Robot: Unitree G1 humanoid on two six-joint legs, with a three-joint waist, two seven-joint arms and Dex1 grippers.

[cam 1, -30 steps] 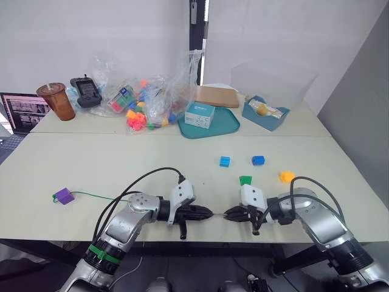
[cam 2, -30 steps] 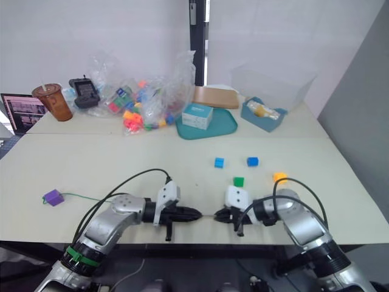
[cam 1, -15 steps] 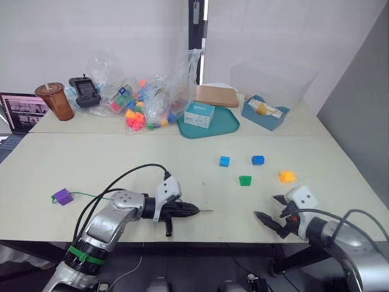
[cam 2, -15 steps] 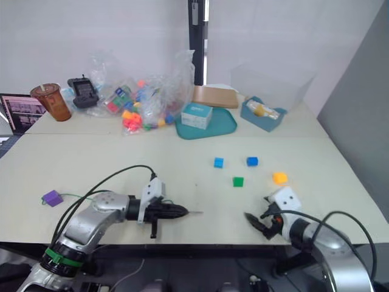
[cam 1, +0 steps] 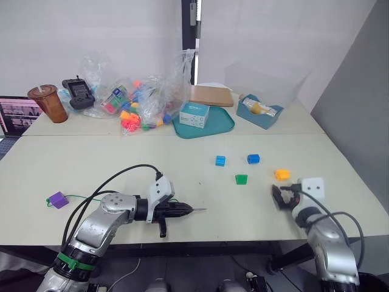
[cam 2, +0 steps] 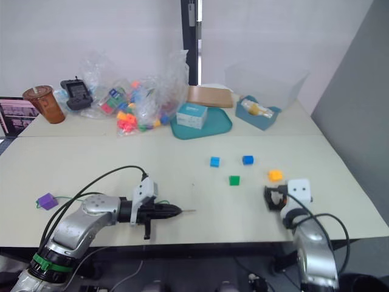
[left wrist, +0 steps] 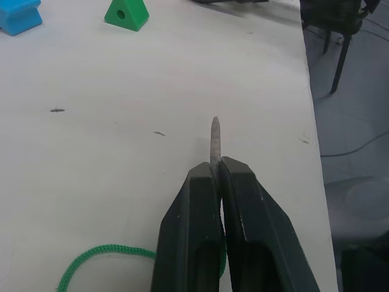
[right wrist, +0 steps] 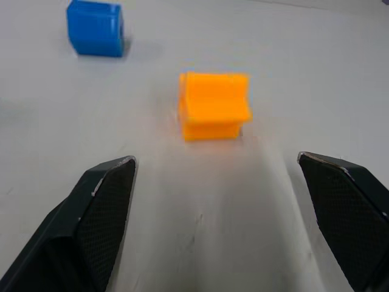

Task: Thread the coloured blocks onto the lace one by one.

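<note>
Purple block [cam 1: 58, 199] lower left of frame, on lace [cam 1: 85, 196] running right to left gripper [cam 1: 189, 210]. Left gripper clamped on grey needle tip [left wrist: 214, 141]. Centre-right: light blue block [cam 1: 220, 160], dark blue block [cam 1: 253, 159], green block [cam 1: 241, 179], orange-yellow block [cam 1: 282, 174]. Right gripper [right wrist: 222, 213] lower right, fingers wide apart, empty, just short of orange-yellow block.

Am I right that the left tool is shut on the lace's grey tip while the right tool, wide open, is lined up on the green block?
Not quite: the right tool is wide open, but the right wrist view shows it lined up on the orange-yellow block, not the green block. The left tool is indeed shut on the lace at its grey tip.
</note>
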